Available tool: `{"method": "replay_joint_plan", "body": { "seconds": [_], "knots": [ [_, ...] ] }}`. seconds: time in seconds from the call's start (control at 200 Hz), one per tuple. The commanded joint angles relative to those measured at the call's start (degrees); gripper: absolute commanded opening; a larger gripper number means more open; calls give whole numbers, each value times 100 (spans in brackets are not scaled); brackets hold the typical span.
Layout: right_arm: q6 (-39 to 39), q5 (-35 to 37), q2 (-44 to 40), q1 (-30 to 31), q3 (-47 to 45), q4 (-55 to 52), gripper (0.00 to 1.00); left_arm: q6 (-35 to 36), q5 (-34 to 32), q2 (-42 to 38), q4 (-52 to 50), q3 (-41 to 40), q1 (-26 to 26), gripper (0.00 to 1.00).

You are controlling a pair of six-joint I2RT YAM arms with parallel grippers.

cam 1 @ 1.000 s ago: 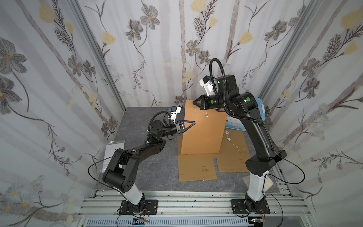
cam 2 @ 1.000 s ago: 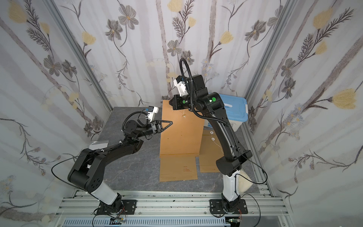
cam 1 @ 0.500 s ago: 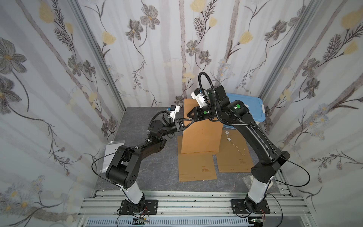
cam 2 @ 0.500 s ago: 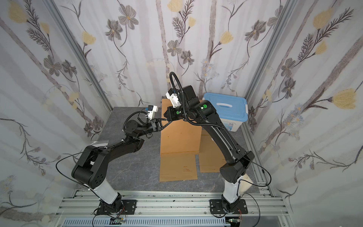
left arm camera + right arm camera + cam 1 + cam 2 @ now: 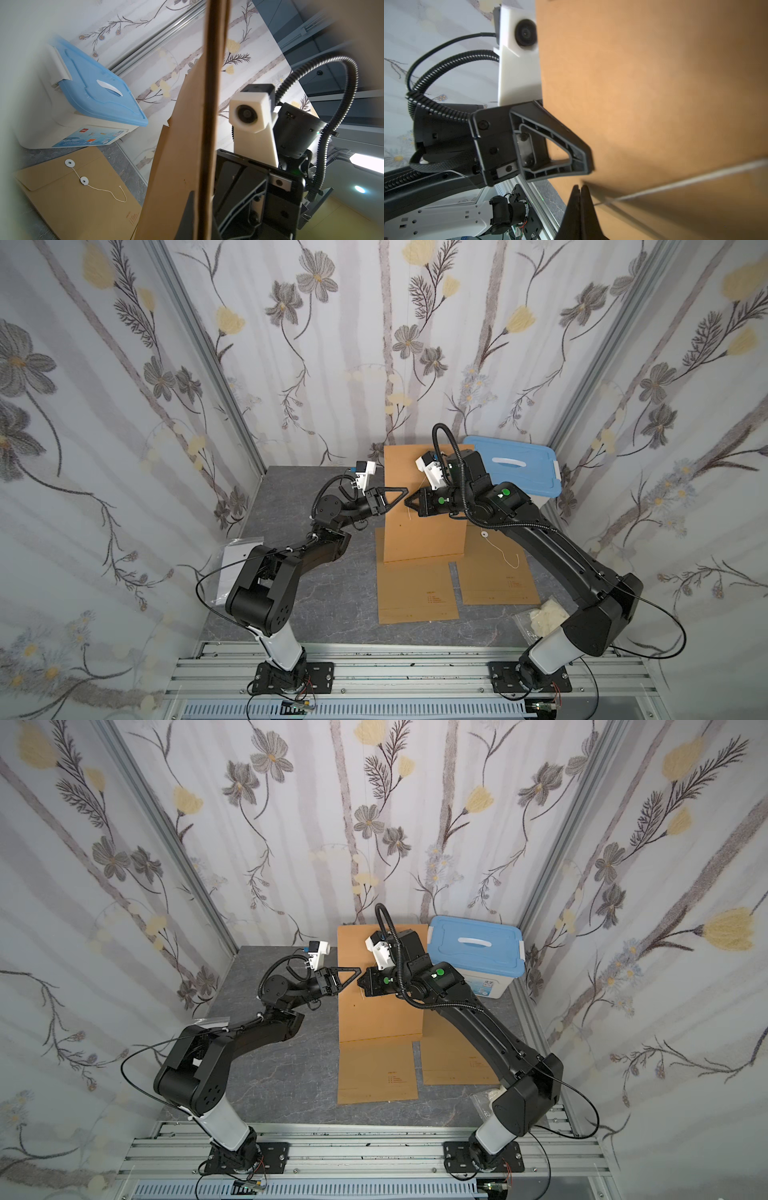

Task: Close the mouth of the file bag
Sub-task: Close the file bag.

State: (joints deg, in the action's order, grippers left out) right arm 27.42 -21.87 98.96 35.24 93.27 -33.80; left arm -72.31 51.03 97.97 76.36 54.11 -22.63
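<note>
Both top views give me the bag (image 5: 419, 539) upright, just 12 o'clock of bench (image 5: 332, 605) centre, left claw (image 5: 404, 491) clamping its 9 o'clock edge. Only the right wrist view shows my right claw (image 5: 579, 187) pinched on the string (image 5: 685, 182).

grey table (image 5: 332, 597) bears file bags (image 5: 415, 593), lidded box (image 5: 515, 472).

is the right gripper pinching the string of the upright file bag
Yes, the right wrist view shows the right gripper shut, with the white string running straight from its tips across the file bag.
</note>
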Motion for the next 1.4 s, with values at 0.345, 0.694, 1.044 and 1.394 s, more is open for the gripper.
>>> {"method": "replay_joint_plan", "body": {
  "seconds": [0.345, 0.694, 1.044, 1.394],
  "knots": [
    [655, -262, -878, -476, -1582, 1729, 0, -323, -231, -59, 446, 114, 4, 0],
    [729, -458, -1102, -846, -2147, 1934, 0, -346, -219, -7, 441, 144, -9, 0],
    [850, -7, -987, 48, -1842, 2109, 0, -155, -288, 338, 433, 227, -72, 0],
    [1064, 104, -780, 492, -1826, 2484, 0, -149, -363, 337, 441, 169, -111, 0]
  ]
}}
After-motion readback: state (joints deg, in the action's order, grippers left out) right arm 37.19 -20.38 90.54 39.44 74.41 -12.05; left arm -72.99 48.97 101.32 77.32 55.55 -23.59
